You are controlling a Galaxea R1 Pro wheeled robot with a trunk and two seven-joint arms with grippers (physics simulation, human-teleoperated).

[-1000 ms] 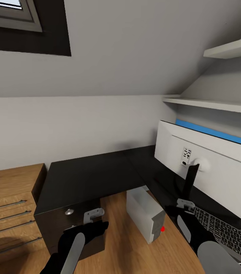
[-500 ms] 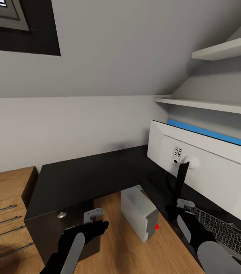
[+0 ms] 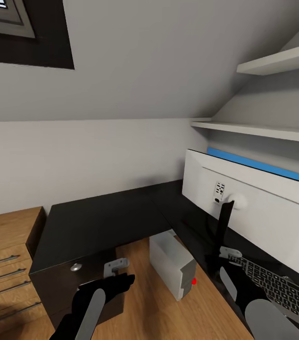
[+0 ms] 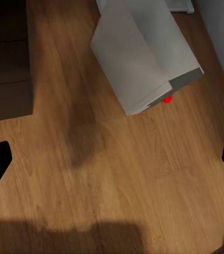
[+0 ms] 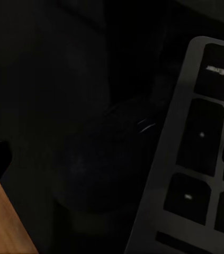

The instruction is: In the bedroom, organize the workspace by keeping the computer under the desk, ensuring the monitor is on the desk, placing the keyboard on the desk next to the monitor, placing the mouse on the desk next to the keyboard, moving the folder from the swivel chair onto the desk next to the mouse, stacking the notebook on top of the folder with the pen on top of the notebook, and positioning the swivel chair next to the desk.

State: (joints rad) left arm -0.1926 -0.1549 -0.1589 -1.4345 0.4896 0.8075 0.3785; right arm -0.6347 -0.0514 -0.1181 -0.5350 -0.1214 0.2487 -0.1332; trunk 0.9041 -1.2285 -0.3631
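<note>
Mouse (image 5: pixel 109 153) on desk (image 3: pixel 102 215), touching keyboard (image 5: pixel 196 159) edge

Attic bedroom workspace, we see a sloped grey ceiling (image 3: pixel 168 56) with a skylight (image 3: pixel 8 23), black L-shaped desk (image 3: pixel 107 217) below, monitor (image 3: pixel 262 208) and keyboard (image 3: pixel 277 288) on it, wall shelves (image 3: pixel 262 130) above.

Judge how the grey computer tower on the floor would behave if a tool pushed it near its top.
The computer looks tall and narrow, so a high push would probably tip it rather than slide it. Its boxy case suggests it is stiff and fairly heavy. The smooth wood floor may let a low push slide it.
</note>
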